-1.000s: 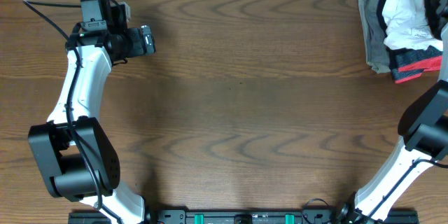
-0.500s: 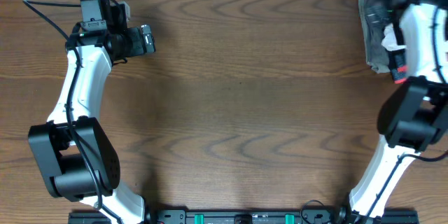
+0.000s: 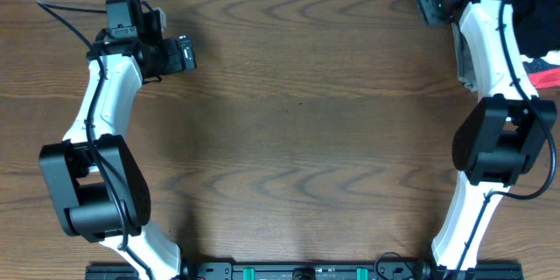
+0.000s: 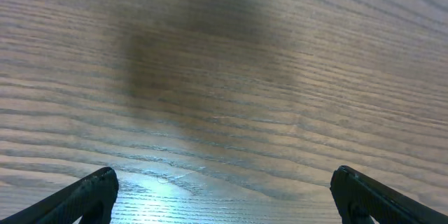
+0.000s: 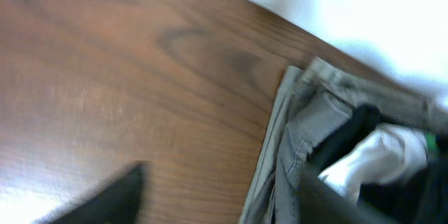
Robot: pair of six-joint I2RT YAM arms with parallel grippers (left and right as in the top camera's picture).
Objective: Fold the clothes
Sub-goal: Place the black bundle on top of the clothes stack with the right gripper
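both jaws are parted, the left jaws over the table (image 4: 224,77), the right jaws just beside the black shirt (image 5: 348,131).

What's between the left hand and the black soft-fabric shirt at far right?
Overhead view: bare brown wooden table, then the right arm's white link.
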